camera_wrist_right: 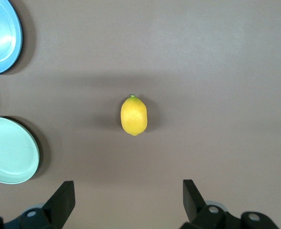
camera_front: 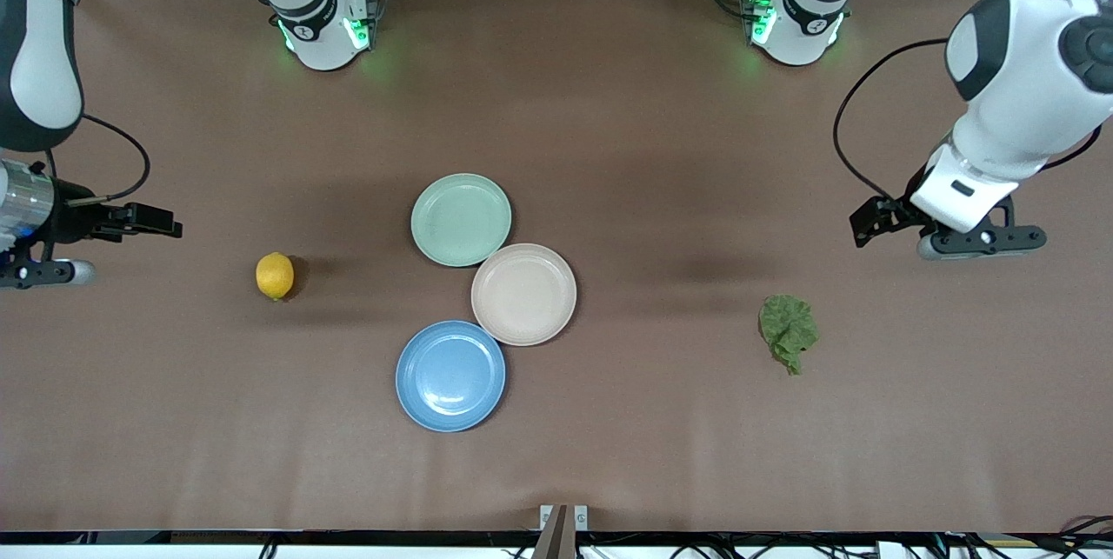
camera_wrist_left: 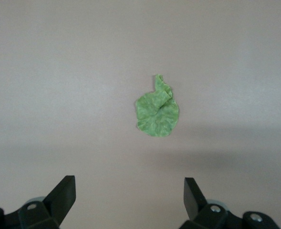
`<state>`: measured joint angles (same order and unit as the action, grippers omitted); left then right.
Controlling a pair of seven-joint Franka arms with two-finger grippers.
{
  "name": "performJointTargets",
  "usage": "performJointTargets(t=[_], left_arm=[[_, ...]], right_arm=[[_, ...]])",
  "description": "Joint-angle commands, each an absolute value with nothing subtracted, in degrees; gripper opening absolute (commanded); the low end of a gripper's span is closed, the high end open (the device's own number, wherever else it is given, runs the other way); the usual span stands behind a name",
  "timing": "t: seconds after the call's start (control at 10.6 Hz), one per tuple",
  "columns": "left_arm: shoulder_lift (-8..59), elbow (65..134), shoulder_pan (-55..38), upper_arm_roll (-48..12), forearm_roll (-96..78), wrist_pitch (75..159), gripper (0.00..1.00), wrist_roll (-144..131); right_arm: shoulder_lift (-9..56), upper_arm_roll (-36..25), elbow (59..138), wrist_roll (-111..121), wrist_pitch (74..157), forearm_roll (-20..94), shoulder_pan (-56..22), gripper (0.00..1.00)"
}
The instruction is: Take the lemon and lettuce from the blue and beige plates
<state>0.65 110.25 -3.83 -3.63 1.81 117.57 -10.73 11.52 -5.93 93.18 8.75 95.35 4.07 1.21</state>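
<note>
Lemon, yellow and oval [camera_front: 275,276], lies on the brown table [camera_front: 661,124] toward the right arm's end; crumpled green lettuce leaf [camera_front: 789,331] toward the left arm's. Round blue plate [camera_front: 450,375] and beige plate [camera_front: 523,294] touch, both bare. Left gripper [camera_wrist_left: 130,193] and right gripper [camera_wrist_right: 128,193] hover wide open, holding nothing.

**Brown surface with three plates, a lemon and a lettuce leaf**

The flat, matte brown surface [camera_front: 609,133] carries three round plates clustered near its middle: a pale green plate [camera_front: 461,220] farthest from the front camera, a beige plate [camera_front: 523,294] touching it, and a glossy blue plate [camera_front: 450,375] nearest the camera, touching the beige one. All three are bare. A yellow oval lemon [camera_front: 275,276] lies directly on the surface toward the right arm's end, well apart from the plates. A crumpled green lettuce leaf [camera_front: 788,332] lies toward the left arm's end.
</note>
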Motion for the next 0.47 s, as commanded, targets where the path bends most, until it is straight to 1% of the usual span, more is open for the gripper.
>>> performJointTargets(t=[0.0,0.19,0.38], left_arm=[[-0.3,105.0,-3.0,-5.4,1.1,110.0,1.0,-9.9],[-0.3,102.2,-3.0,-5.7,1.2,106.5,1.0,-9.1],[-0.9,99.9,-2.8,-5.7,1.0,102.7,1.0,-6.3]], right_arm=[[9.9,-1.9,90.1,3.3,91.3,1.0,2.9,1.0],[9.2,-1.7,86.9,2.5,89.0,0.6,2.5,1.0],[6.5,-1.8,86.7,2.5,88.9,0.6,2.5,1.0]])
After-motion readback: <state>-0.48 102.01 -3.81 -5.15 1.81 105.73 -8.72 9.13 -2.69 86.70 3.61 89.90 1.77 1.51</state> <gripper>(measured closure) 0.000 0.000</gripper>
